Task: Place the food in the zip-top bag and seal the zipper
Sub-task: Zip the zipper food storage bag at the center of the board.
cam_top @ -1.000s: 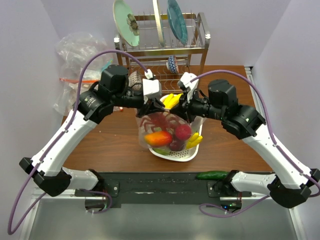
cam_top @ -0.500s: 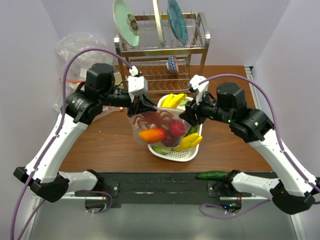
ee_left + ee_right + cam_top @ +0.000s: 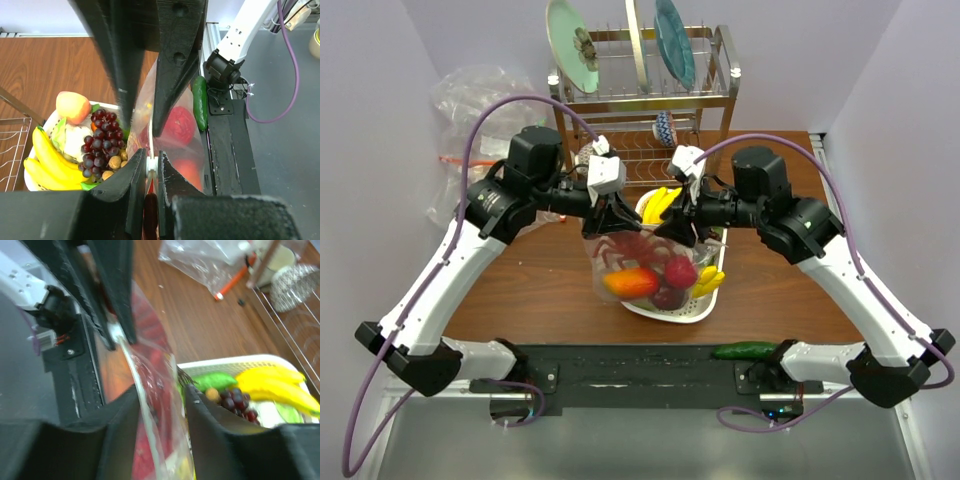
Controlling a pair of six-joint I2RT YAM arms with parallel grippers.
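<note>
The clear zip-top bag [image 3: 645, 262] hangs above the table, partly over the tray's near left. Inside it show a red lobster [image 3: 630, 247], an orange pepper [image 3: 631, 283] and a red apple [image 3: 681, 271]. My left gripper [image 3: 608, 218] is shut on the bag's top left end; in the left wrist view its jaws [image 3: 151, 165] pinch the zipper [image 3: 150, 152] at a small white piece. My right gripper [image 3: 678, 230] is at the top right end. In the right wrist view its open jaws [image 3: 162, 392] straddle the zipper [image 3: 131, 362]. A peach [image 3: 72, 106] lies in the tray.
The white tray [image 3: 705, 310] holds yellow bananas [image 3: 663, 200], dark grapes [image 3: 102, 137] and greens. A green vegetable [image 3: 745, 350] lies on the arms' base plate. A dish rack [image 3: 645, 100] with plates stands at the back. A bulky clear bag [image 3: 480, 110] sits far left.
My right gripper opened, drew back from the bag, then returned to its top right end with jaws apart. My left gripper swung the bag left and then back.
</note>
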